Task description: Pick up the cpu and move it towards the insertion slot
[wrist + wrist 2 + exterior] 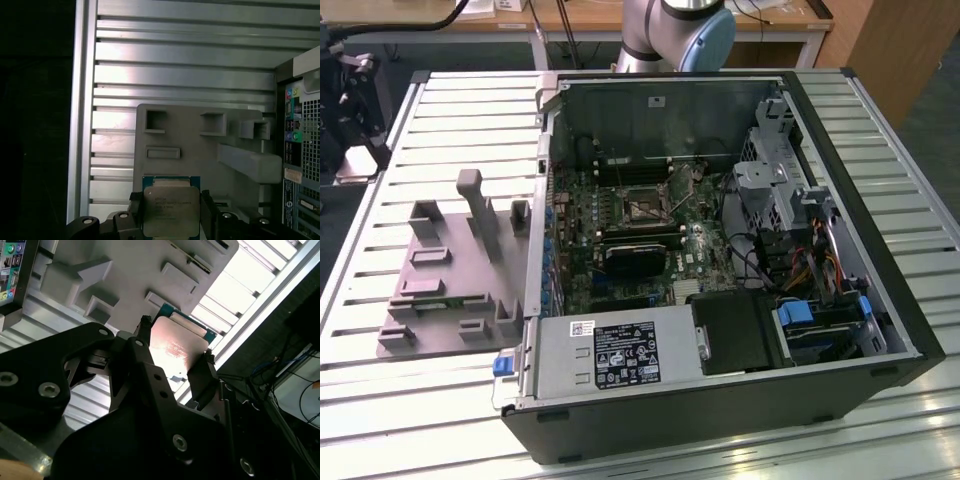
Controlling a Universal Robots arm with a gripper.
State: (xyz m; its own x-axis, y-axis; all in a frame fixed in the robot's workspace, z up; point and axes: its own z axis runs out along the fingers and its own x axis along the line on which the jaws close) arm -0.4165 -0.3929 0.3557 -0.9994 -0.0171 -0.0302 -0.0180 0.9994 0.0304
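1. The end effector [171, 207] was clamped on the cpu [170, 210], one finger on each of two opposite edges. Both wrist views showed this, with the silver top facing the cameras.
2. The cpu [177, 347] hung above the grey tray [125, 270] and the slatted bench [185, 75]. Judging by how large it looked against the tray, it was lifted clear rather than resting there.
3. The insertion slot [642, 207] sat near the middle of the exterior view, on the board inside the open computer case [840, 330]. The tray [450, 270] lay at the exterior view's left, outside the case wall.
4. So the pick-up looked done. The carry towards the slot was not: the chip was over the tray area, well apart from the socket.
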